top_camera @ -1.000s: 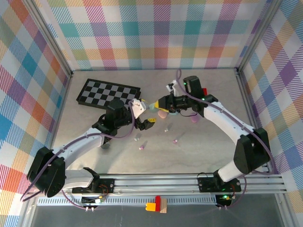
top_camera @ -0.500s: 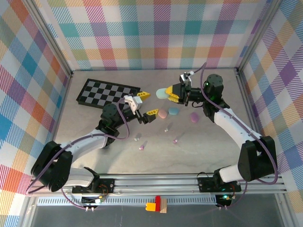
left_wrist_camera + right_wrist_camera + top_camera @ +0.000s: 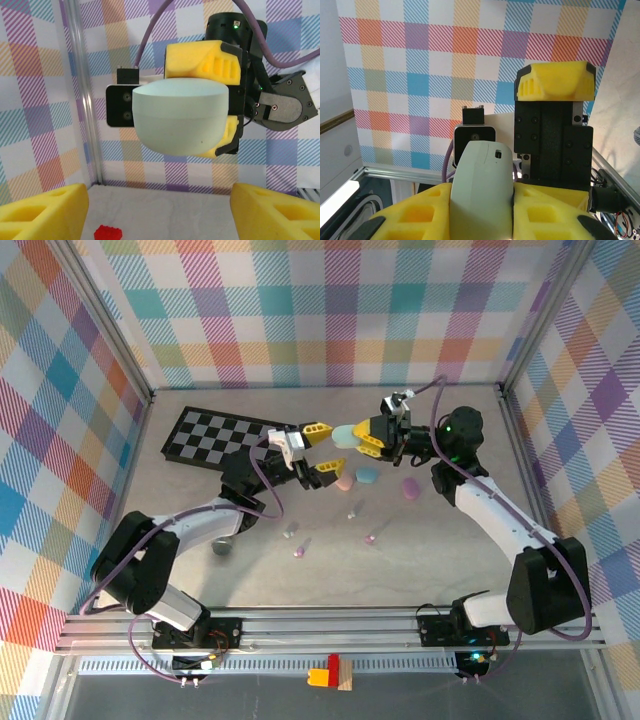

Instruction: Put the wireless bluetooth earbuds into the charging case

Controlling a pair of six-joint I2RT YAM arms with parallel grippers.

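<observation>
Pinching pale green case (image 3: 345,435) between yellow pads, right gripper (image 3: 362,438) holds it above table (image 3: 450,560). Left gripper (image 3: 320,450) faces case, fingers spread, nothing between. Earbuds (image 3: 352,510) lie scattered on table, near pink case (image 3: 343,481).

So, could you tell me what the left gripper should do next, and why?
Probably ease the left gripper forward until its open jaws flank the pale green case, then close. The right gripper holds that case up in the air facing it, and the left jaws are not yet around it.
</observation>
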